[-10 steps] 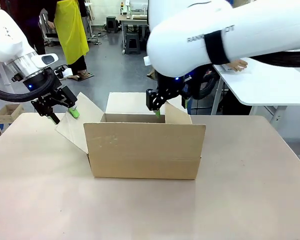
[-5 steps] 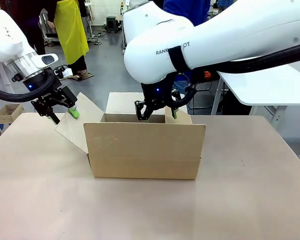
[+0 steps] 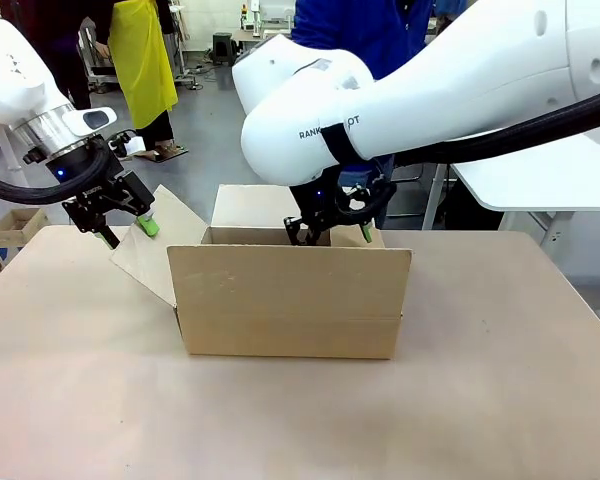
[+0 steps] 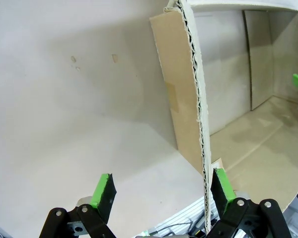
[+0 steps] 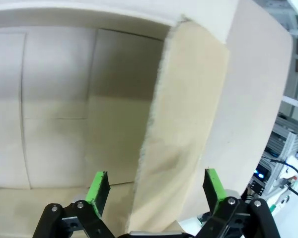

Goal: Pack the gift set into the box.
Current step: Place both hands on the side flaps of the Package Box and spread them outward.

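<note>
At the middle of the pale table (image 3: 500,400): large plain brown corrugated cardboard box (image 3: 285,300), top open, left flap angled outward, right flap inward. At the left flap (image 4: 188,99), left gripper (image 4: 161,191), jaws apart, flap edge between them and close against one green pad (image 4: 221,186), perhaps touching. At the right flap (image 5: 184,124), right gripper (image 5: 154,191), jaws likewise apart, astride the flap near the box rim.

The box (image 3: 285,300) is a large, plain brown corrugated carton. It stands upright with its top open, midway across the table (image 3: 80,400) and toward its far edge. Its left flap (image 3: 160,245) splays outward, with the edge between the spread fingers of my left gripper (image 4: 162,182). The right flap (image 5: 184,124) rises between the parted fingers of my right gripper (image 5: 153,186).
</note>
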Motion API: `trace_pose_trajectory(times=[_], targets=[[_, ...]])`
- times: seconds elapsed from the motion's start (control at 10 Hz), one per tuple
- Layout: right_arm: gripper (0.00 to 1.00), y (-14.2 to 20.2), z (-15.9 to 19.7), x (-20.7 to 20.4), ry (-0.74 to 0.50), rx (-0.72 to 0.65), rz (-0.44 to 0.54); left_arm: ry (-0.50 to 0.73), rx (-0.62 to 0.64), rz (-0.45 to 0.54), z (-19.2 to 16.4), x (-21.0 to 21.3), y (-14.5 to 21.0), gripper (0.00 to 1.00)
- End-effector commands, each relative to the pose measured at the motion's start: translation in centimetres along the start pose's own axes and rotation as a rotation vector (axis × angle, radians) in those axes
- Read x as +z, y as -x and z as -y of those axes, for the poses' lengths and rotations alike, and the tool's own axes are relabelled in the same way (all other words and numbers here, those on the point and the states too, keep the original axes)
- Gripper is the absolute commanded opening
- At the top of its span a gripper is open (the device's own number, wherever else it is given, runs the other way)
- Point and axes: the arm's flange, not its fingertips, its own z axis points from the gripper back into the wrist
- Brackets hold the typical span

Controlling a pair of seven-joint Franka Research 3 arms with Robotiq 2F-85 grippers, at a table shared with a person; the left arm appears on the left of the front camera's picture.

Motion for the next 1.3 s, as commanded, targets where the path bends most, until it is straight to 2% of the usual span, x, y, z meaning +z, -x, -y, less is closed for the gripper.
trace_pose_trajectory(times=[0.0,0.5,1.0,1.1,1.2], targets=[[1.00,-0.6,0.5,-0.1,0.085,-0.079,0.007,-0.012,0.009,0.003,0.1,0.1,0.2,1.00],[1.00,-0.1,6.0,-0.3,0.121,-0.153,0.016,-0.012,0.009,0.003,0.1,0.1,0.2,1.00],[1.00,0.6,13.5,-1.3,0.028,-0.138,-0.016,-0.012,0.009,0.003,0.1,0.1,0.2,1.00],[1.00,0.6,14.8,-2.0,0.018,-0.113,-0.034,-0.012,0.009,0.003,0.1,0.1,0.2,1.00],[1.00,0.4,16.0,-2.7,-0.028,-0.060,-0.011,-0.012,0.009,0.003,0.1,0.1,0.2,1.00]])
